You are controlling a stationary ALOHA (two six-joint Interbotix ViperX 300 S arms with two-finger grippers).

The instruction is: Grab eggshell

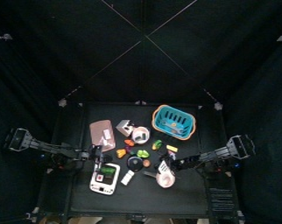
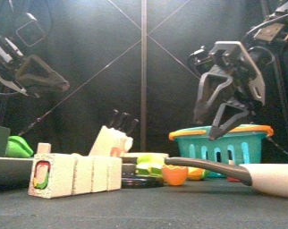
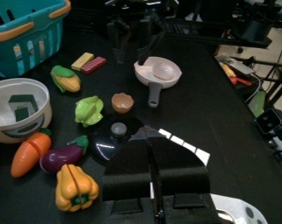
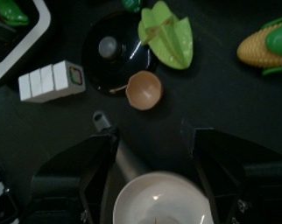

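Observation:
The eggshell [image 4: 144, 89] is a small brown half shell lying open side up on the black table, between a black lid [image 4: 114, 52] and a pink pan [image 4: 155, 206]. It also shows in the left wrist view [image 3: 123, 102]. My right gripper [image 4: 153, 140] is open and empty, hanging above the pan's handle just short of the eggshell. It shows in the front view [image 2: 226, 112] and the top view [image 1: 179, 160]. My left gripper [image 3: 158, 179] is shut and empty, well above the table's left [image 1: 91, 157], with the eggshell a way ahead of it.
A teal basket [image 3: 21, 39], corn [image 3: 65, 80], a white bowl [image 3: 17, 105], a carrot [image 3: 30, 150], an eggplant [image 3: 64, 155], a yellow pepper [image 3: 70, 186] and a green leaf [image 3: 89, 109] crowd the table. A white block [image 4: 50, 80] lies beside the lid.

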